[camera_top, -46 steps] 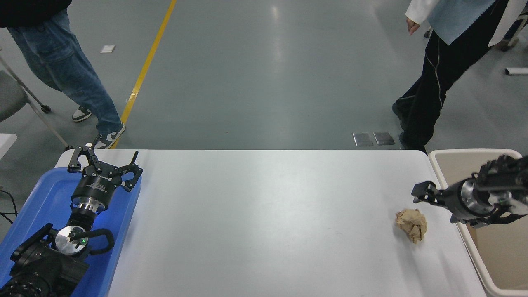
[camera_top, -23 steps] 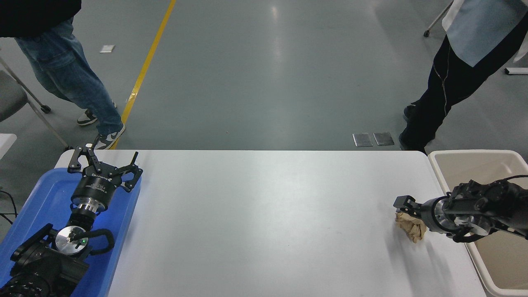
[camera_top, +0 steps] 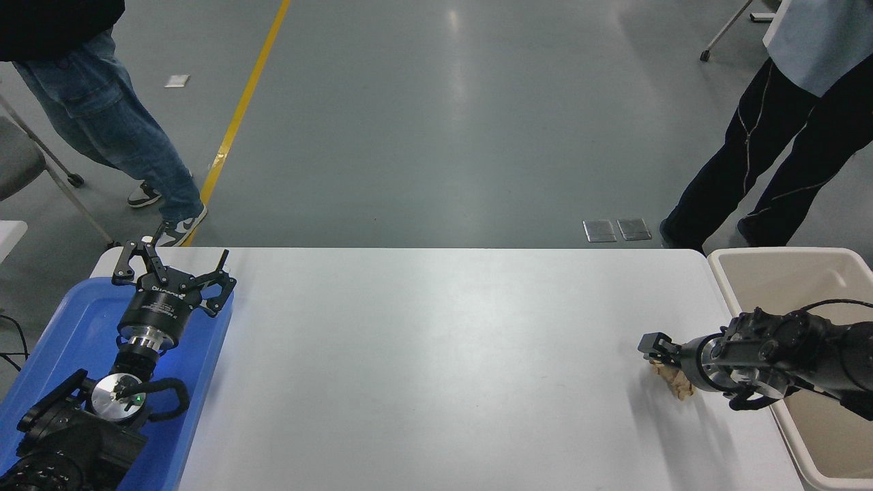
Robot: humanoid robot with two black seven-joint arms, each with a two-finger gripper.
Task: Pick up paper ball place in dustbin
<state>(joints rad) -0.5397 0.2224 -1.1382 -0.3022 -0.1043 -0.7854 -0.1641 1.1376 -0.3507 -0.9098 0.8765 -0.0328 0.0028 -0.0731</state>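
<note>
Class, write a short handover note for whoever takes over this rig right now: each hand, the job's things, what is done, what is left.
Left hand: open, parked over the blue tray.
Right hand: low on the paper ball, which lies on the table near its right edge; grip cannot be judged.
Dustbin: beside the table's right end.
Done: reach to the ball.
Left: grasp, lift, drop it in the dustbin.

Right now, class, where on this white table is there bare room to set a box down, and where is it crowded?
Bare: the white table from the flat blue plastic tray to the crumpled tan paper ball. Crowded: the right end, where the right gripper is over the ball beside the cream plastic dustbin, and the tray under the left gripper.
</note>
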